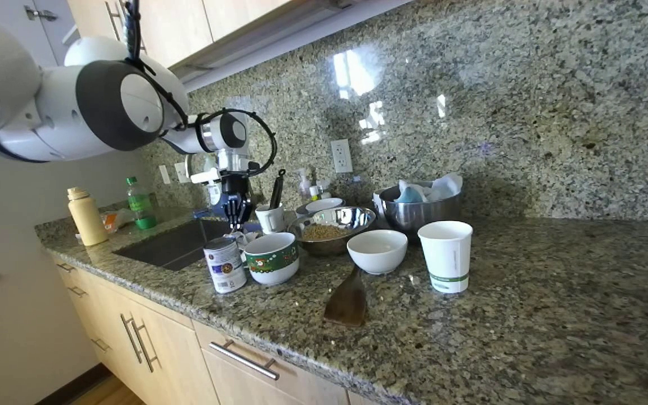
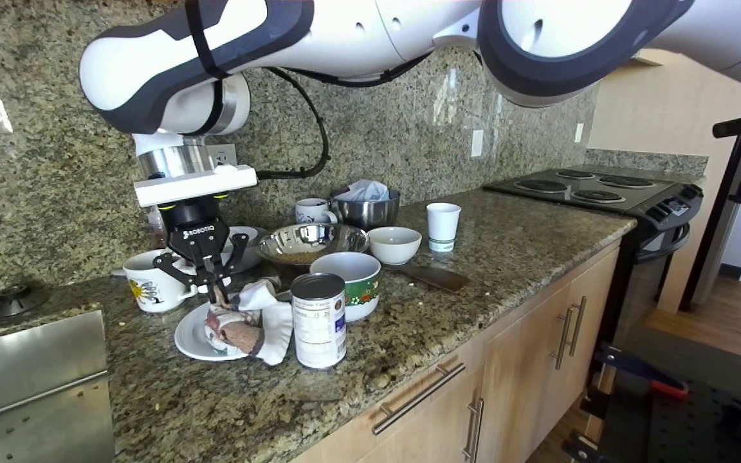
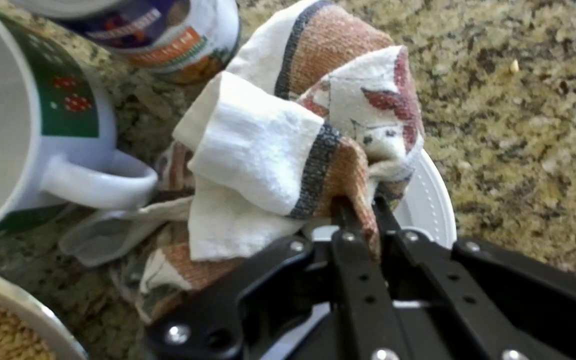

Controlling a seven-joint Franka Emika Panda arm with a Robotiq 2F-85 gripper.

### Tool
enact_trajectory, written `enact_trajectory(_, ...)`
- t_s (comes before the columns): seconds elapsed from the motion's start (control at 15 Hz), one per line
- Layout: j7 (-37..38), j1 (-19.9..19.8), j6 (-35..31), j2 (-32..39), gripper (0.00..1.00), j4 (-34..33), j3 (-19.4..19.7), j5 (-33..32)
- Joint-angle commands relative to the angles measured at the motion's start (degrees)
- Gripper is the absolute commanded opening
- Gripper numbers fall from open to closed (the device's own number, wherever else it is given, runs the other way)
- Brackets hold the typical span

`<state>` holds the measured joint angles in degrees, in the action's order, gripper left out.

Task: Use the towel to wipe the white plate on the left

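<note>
Brown-banded towel (image 3: 258, 155) clamped in the gripper (image 2: 218, 297), bunched on the white plate (image 2: 191, 334) near the bench (image 2: 396, 328) edge by the sink (image 2: 36, 350), presumably for wiping without scraping.

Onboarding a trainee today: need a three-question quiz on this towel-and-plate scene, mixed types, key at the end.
1. True or false: the black two-finger gripper pinches the white-and-brown cloth towel.
2. Which lies partly under the towel: (a) dark-brown wooden spatula, (b) round white plate, (c) tall white paper cup?
3. Short answer: what holds the small tan grains?

Key:
1. True.
2. b.
3. The wide, shallow metal bowl.
</note>
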<state>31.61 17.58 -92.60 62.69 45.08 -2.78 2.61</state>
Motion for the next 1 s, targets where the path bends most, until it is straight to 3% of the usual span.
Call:
enact_trajectory(0.0, 3.7, 1.4, -5.2, 1.9, 0.03, -2.6, 1.2, -0.8)
enact_trajectory(0.33, -10.0, -1.2, -1.3, 2.8, 0.03, -3.5, -4.2, 2.7)
enact_trajectory(0.53, -16.2, -2.4, 5.5, 2.8, 0.03, -3.9, -5.9, 3.1)
enact_trajectory(0.73, -11.8, -1.1, 13.9, 3.5, 0.03, -6.3, -2.4, 1.8)
enact_trajectory(0.93, -6.7, 0.3, 18.0, 4.5, 0.03, -8.7, 0.6, -0.2)
